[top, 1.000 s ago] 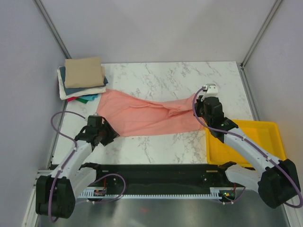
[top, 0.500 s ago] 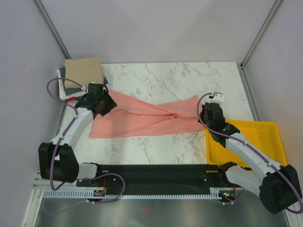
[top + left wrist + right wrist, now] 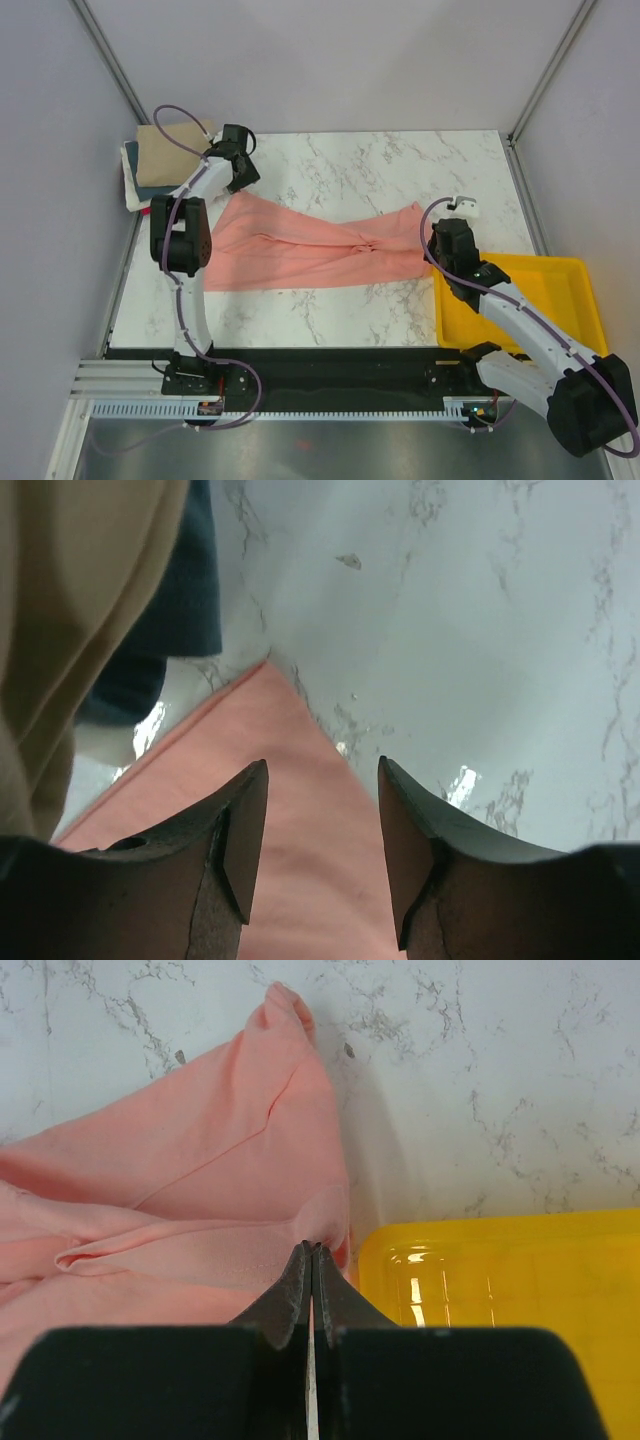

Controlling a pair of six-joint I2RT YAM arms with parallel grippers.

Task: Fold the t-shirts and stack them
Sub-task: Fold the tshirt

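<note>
The large salmon-pink t-shirt (image 3: 300,250) lies spread and wrinkled across the marble table (image 3: 380,170). My left gripper (image 3: 240,178) is open and empty, hovering over the shirt's far-left corner (image 3: 300,810), its fingers (image 3: 240,830) either side of the cloth. Beside it is the stack of folded t-shirts (image 3: 165,160), with tan (image 3: 70,610) on top and dark teal (image 3: 185,590) beneath. My right gripper (image 3: 435,255) is shut on a fold of the salmon shirt's right edge (image 3: 200,1170), pinched at the jaw tips (image 3: 312,1250) right beside the tray.
A yellow plastic tray (image 3: 560,290) sits at the near right; its corner (image 3: 500,1290) touches the shirt's edge. Grey walls enclose the table on the left, back and right. A black rail (image 3: 320,365) runs along the near edge.
My left arm swung from the shirt's near-left edge out to its far-left corner by the stack. The shirt's left part now lies flatter. The right gripper shifted slightly nearer with the cloth.
</note>
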